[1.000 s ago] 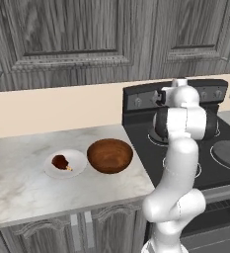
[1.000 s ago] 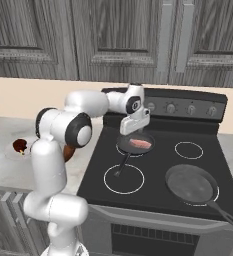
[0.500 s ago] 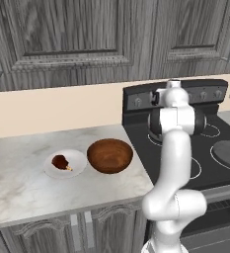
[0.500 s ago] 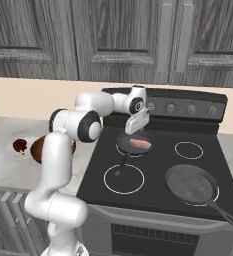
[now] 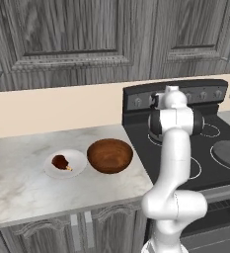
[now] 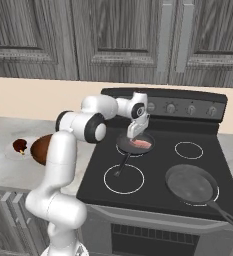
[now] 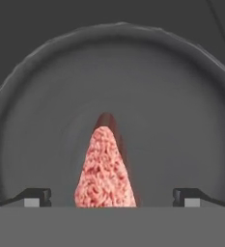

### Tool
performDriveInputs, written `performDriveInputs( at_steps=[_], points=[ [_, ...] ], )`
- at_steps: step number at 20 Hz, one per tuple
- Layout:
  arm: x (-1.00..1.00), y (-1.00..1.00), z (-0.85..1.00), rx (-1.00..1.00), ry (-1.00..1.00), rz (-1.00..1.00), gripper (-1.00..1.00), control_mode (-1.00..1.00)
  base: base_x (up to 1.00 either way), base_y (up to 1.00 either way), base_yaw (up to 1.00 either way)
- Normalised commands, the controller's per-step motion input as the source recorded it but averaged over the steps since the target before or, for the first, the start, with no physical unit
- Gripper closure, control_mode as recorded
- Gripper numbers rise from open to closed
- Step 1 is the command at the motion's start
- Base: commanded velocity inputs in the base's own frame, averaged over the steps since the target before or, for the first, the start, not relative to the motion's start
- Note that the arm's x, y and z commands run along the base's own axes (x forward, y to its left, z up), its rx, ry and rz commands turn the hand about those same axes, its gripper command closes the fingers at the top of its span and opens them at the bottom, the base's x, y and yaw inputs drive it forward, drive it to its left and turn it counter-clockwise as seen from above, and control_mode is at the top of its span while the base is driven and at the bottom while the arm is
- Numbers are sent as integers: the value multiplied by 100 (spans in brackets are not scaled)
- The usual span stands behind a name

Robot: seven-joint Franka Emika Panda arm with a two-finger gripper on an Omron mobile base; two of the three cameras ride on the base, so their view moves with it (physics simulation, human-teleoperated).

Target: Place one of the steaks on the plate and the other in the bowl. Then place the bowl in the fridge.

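Observation:
A flat pale pink steak (image 7: 106,169) lies in a small dark frying pan (image 6: 124,143) on the stove's back left burner. My gripper (image 6: 136,133) hangs open just above that steak, pointing down. In the hand view its fingertips (image 7: 36,195) stand wide on either side of the meat, touching nothing. The other steak (image 5: 60,161), a dark brown lump, rests on the white plate (image 5: 77,160) on the marble counter. Right of the plate stands the reddish-brown bowl (image 5: 110,155) with nothing in it. The fridge is out of view.
A larger dark frying pan (image 6: 192,184) sits on the front right burner, its handle pointing to the lower right. The small pan's handle (image 6: 122,164) reaches toward the front left burner. The stove's control panel (image 6: 180,107) and dark wood cabinets rise behind.
The arm has swung in over the stove and the open gripper has come down closer to the pink steak in the small pan. Plate, bowl and both steaks have not moved.

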Motion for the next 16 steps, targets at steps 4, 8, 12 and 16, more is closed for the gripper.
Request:
performDriveInputs(
  at_steps=[4, 8, 12, 16],
  points=[
    [3, 5, -23, 0, 0, 0, -100, -100, 0, 0, 0],
    [3, 1, -34, 1, 0, 0, -100, -100, 0, 0, 0],
    [18, -2, -26, 0, 0, 0, -100, -100, 0, 0, 0],
    [20, -2, -13, 0, 0, 2, -100, -100, 0, 0, 0]
  ],
)
